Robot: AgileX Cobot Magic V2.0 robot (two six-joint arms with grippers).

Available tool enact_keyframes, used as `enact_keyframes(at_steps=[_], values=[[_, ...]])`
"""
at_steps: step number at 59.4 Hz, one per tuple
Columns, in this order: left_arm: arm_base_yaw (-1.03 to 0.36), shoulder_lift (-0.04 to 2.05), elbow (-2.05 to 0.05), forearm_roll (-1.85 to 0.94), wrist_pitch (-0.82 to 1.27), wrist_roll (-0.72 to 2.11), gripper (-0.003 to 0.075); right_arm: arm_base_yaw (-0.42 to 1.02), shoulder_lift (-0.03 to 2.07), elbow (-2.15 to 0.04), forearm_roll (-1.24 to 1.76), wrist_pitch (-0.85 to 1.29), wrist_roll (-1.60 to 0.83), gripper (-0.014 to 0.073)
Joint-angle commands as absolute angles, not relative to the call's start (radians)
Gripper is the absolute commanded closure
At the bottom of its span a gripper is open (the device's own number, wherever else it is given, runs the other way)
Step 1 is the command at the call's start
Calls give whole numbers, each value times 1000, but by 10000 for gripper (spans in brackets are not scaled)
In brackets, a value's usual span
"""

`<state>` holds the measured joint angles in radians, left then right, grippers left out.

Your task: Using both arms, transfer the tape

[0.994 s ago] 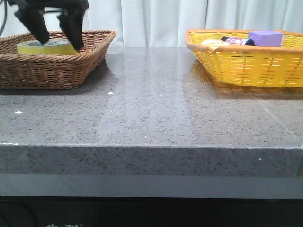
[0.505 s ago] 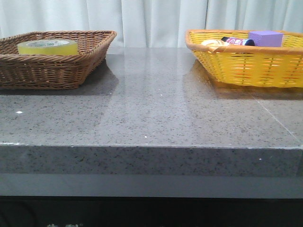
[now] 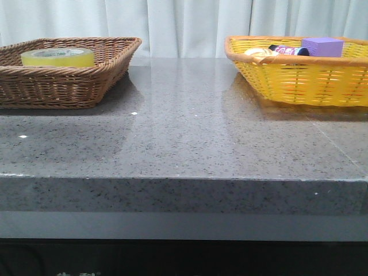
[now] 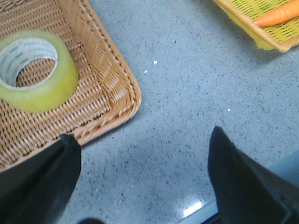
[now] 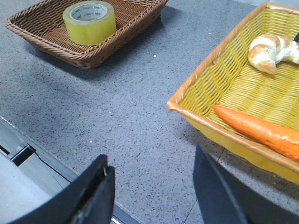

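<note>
The tape (image 3: 57, 57), a wide yellow translucent roll with a white core and green print, lies flat in the brown wicker basket (image 3: 69, 86) at the table's far left. It also shows in the left wrist view (image 4: 35, 70) and the right wrist view (image 5: 89, 22). Neither arm shows in the front view. My left gripper (image 4: 142, 140) is open and empty above the grey table, beside the brown basket's corner (image 4: 126, 100). My right gripper (image 5: 152, 161) is open and empty above the table's front edge, beside the yellow basket (image 5: 201, 116).
The yellow basket (image 3: 299, 80) at the far right holds a carrot (image 5: 259, 128), a croissant (image 5: 271, 51), a purple block (image 3: 322, 46) and a dark item (image 3: 286, 50). Grey speckled tabletop (image 3: 190, 126) lies between the baskets.
One second ago the left gripper was over the tape in the brown basket. It has since left the front view, and the tape stays in the basket.
</note>
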<state>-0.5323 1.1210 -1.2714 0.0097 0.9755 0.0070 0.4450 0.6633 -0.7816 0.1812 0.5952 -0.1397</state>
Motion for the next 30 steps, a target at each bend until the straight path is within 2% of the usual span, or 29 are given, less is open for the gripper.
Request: enact_keyframes(at_steps=[1,14,30], values=[[-539,1015,-1190,0,830,-19,176,441,660,-805,191,519,-148,181],[-539,825,-963,-11,716,-19,176,441,660,-805,192,520,-148,181],[-539,701,-836,-11,687,-19,188,441,660,-805,192,525,-148,181]])
